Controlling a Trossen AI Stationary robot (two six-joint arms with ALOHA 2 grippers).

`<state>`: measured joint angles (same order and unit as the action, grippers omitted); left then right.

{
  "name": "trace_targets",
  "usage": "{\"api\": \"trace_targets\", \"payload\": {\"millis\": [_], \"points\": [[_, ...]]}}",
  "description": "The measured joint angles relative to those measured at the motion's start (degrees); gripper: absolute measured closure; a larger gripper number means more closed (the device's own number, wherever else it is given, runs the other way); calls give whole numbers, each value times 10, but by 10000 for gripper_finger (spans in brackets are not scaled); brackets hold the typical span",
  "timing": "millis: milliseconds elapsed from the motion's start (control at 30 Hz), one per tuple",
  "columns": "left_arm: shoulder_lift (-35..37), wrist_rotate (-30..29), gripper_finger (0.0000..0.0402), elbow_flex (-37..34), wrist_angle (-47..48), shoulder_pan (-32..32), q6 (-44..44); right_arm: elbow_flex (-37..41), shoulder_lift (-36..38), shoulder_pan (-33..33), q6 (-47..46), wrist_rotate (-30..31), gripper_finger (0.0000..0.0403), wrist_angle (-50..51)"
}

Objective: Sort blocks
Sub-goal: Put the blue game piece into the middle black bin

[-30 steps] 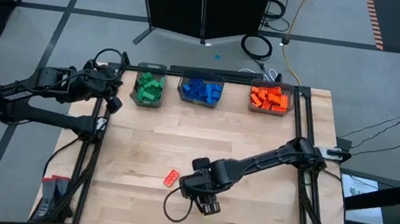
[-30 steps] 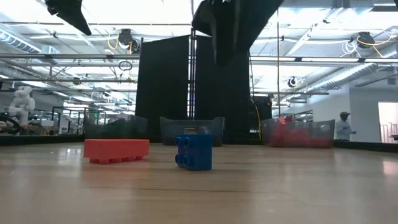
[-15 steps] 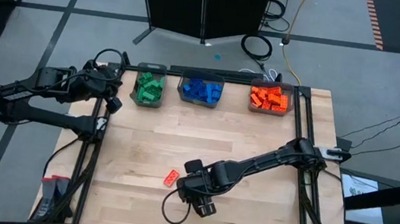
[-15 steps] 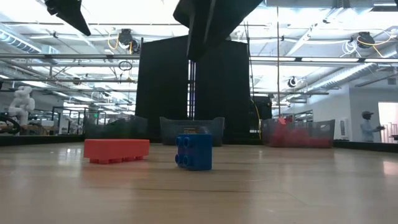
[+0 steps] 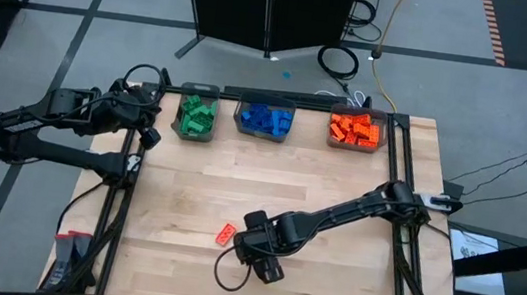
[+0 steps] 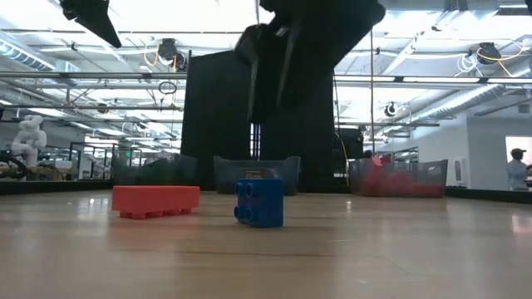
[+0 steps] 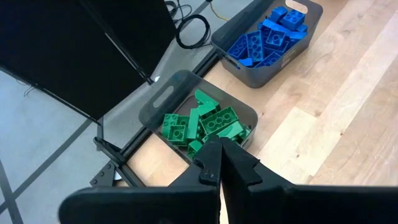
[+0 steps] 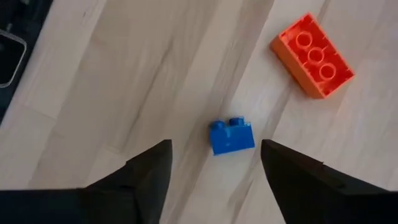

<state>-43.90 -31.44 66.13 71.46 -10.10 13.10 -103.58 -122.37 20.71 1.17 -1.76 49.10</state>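
While the left gripper (image 7: pixel 221 180) waits at the table's far left corner with its fingers pressed together beside the bin of green blocks (image 7: pixel 205 121), the right gripper (image 8: pixel 214 165) hangs over the near-centre of the wooden table (image 5: pixel 338 197) with its fingers spread wide. A small blue block (image 8: pixel 231 136) lies on the wood below those spread fingers, untouched. An orange-red block (image 8: pixel 313 56) lies upside down just beside it, apart from it. Three bins stand along the far edge: green, blue blocks (image 5: pixel 265 119) in the middle bin, orange-red blocks (image 5: pixel 355 131) in the right bin.
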Motion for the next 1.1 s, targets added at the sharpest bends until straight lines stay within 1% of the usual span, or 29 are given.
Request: {"api": "trace_targets", "payload": {"millis": [267, 400, 667, 833, 1100], "points": [[0, 0, 402, 0, 0, 0, 0, 23, 1, -17, 17, -3, 114, -49], [0, 0, 401, 0, 0, 0, 0, 25, 1, -25, 27, -15, 98, -48], [0, 0, 402, 0, 0, 0, -2, 24, 1, -30, 35, -16, 94, -49], [0, 0, 401, 0, 0, 0, -2, 51, 1, -30, 27, -32, 94, -91], [0, 0, 401, 0, 0, 0, -1, 65, 1, -31, 21, -42, 94, -107]]}}
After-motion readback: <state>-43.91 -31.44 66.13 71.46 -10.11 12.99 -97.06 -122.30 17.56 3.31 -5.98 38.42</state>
